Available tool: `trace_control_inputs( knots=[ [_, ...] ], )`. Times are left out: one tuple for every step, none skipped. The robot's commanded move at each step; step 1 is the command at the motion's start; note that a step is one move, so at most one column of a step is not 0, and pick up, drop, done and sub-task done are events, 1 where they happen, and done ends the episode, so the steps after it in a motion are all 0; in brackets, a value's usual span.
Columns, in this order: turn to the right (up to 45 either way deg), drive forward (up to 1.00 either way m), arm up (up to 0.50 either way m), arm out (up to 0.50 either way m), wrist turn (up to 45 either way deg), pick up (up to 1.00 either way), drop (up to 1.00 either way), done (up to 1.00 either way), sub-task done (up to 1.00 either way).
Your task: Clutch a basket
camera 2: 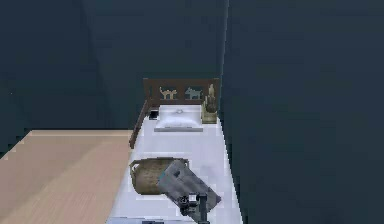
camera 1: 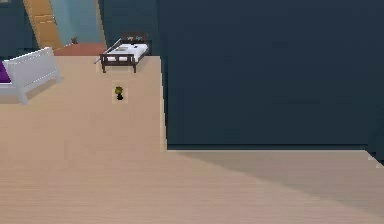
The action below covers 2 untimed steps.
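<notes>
A: Arm side view, entry one. Where is the basket?

B: Basket (camera 2: 148,173): brown, woven, rounded. It lies on the white cover of the bed (camera 2: 200,150), toward the bed's foot end and near the edge that borders the floor.

A: Gripper?

B: Gripper (camera 2: 178,182) is at the bed's foot end, right at the basket. Beside, over or touching: cannot tell. Finger spread: cannot tell. Whether it holds anything: cannot tell, since the basket lies on the cover directly at it. The dark arm (camera 2: 203,208) shows at the bed's foot.

A: Any markings or writing?

B: Headboard (camera 2: 180,92) at the bed's far end is dark, with pale animal-shaped figures across it; too small to tell more. Pillow (camera 2: 176,120) lies on the bed just in front of the headboard. A tan upright object (camera 2: 210,104) stands at the bed's head corner; kind unclear.

A: Surroundings?

B: Wooden floor (camera 2: 60,170) runs along one side of the bed. Dark blue wall (camera 2: 300,100) stands behind the bed's head and along its other side.
</notes>
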Motion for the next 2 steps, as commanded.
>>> trace_control_inputs(
  knots=[
    [0.0, 0.0, 0.1, 0.0, 0.0, 0.0, 0.0, 0.0, 0.0],
    [0.0, 0.0, 0.0, 0.0, 0.0, 0.0, 0.0, 1.0, 0.0]
  ],
)
